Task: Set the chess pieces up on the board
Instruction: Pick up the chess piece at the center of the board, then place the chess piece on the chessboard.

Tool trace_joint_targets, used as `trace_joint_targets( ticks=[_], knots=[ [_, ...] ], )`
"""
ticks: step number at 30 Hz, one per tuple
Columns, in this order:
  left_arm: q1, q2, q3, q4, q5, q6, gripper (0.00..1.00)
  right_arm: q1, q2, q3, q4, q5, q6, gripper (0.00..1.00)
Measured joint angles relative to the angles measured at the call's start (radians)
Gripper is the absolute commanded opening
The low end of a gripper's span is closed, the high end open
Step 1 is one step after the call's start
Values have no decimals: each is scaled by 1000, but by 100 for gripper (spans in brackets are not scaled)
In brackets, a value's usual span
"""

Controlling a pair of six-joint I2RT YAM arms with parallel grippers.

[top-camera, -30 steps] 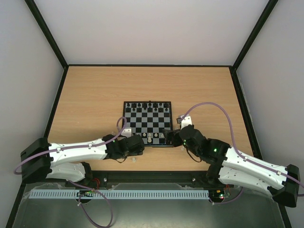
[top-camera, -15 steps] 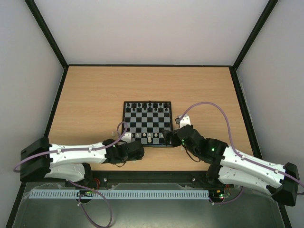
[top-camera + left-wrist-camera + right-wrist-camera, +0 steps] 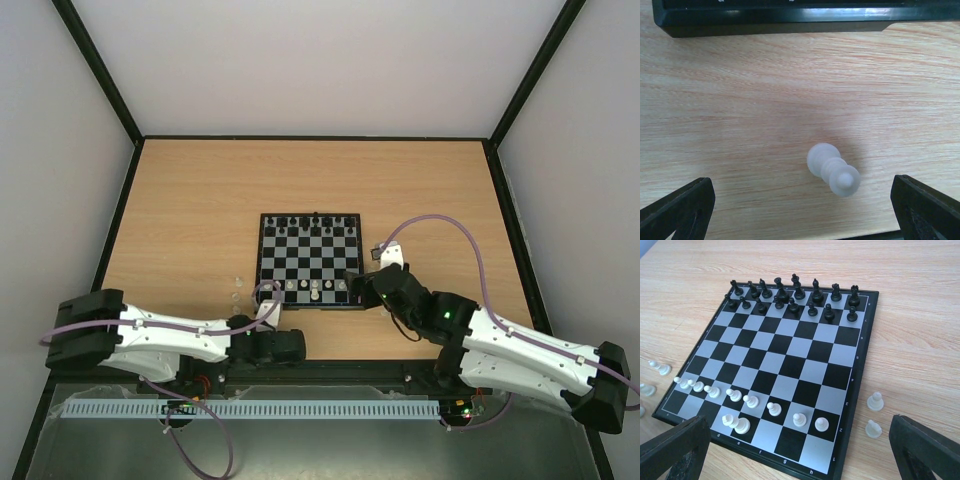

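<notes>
A small chessboard sits mid-table. Black pieces fill its two far rows and white pawns line the second near row, but the nearest row is mostly bare. The left gripper, fingers spread and empty, has drawn back from the board's corner and now frames a standing white piece on the wooden table. This is likely the next pick. The right gripper hovers open and empty at the near-right corner.

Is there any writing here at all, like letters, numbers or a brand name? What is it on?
"e f g h": tiny pale letters along the near rim of the board, seen from the right wrist camera; the letters further left are too blurred to read.
Marks down its right rim: probably numbers, too small to read.
Pale marks on its edge in the left wrist view: blurred.
Nothing readable elsewhere.
</notes>
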Motion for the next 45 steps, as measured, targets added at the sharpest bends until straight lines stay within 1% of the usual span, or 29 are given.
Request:
trace_joint_targets(
  ticks=[2,4,8,12,14,20,22,27,32,33,40,42,45],
  knots=[
    [-6,20,1,0,-10,0,90,0,4,0,0,5,1,99],
    [-5,43,9,-9,-24,5,79,0,10,-2,0,10,2,99],
    [8,96,76,-31,-53,50,61,0,29,-5,0,21,4,99],
    [22,107,116,-21,-64,93,50,0,59,-5,3,29,5,99],
    [25,107,117,-18,-63,109,48,0,74,-5,3,34,6,99],
    [15,93,110,-21,-46,122,47,0,94,-5,3,39,8,99],
    [13,81,100,-24,-42,119,42,0,99,-5,5,41,8,99],
    [11,77,96,-31,-30,117,33,0,113,-5,9,43,8,99],
    [11,77,94,-32,-28,118,17,0,128,-5,10,43,7,99],
    [12,77,93,-32,-29,121,15,0,129,-5,10,43,7,99],
    [30,77,100,-51,-33,144,13,0,142,-5,11,45,8,99],
    [38,77,126,-74,-39,163,13,0,145,-5,10,48,8,98],
    [63,79,207,-103,-50,208,13,0,147,-5,11,51,8,99]
  ],
)
